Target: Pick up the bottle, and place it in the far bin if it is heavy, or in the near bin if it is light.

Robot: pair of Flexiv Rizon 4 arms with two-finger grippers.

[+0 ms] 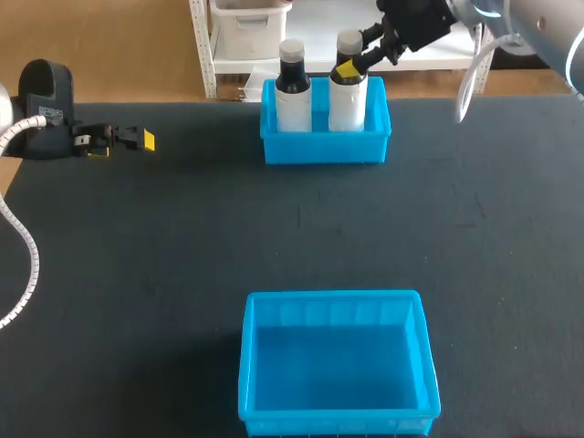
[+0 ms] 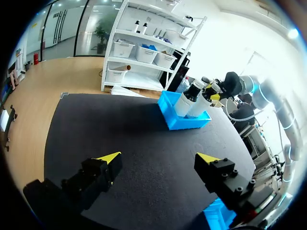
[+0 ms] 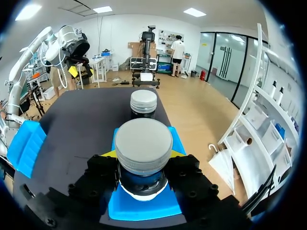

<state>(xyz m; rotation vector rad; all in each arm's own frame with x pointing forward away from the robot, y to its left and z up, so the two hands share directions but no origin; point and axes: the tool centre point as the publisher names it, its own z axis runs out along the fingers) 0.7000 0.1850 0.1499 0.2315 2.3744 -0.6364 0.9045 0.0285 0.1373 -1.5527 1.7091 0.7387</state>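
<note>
Two white bottles with dark necks and grey caps stand upright in the far blue bin (image 1: 325, 148). My right gripper (image 1: 351, 66) comes in from the back right and is shut on the neck of the right bottle (image 1: 347, 99). In the right wrist view the grey cap of that bottle (image 3: 143, 145) sits between the fingers, with the other bottle (image 3: 143, 102) just ahead. The left bottle (image 1: 293, 91) stands free. My left gripper (image 1: 137, 140) is open and holds nothing, low over the table at the far left.
The near blue bin (image 1: 248, 365) sits at the front middle with nothing in it. Bare dark tabletop lies between the two bins. In the left wrist view the far bin (image 2: 178, 123) shows ahead of the left gripper (image 2: 160, 160).
</note>
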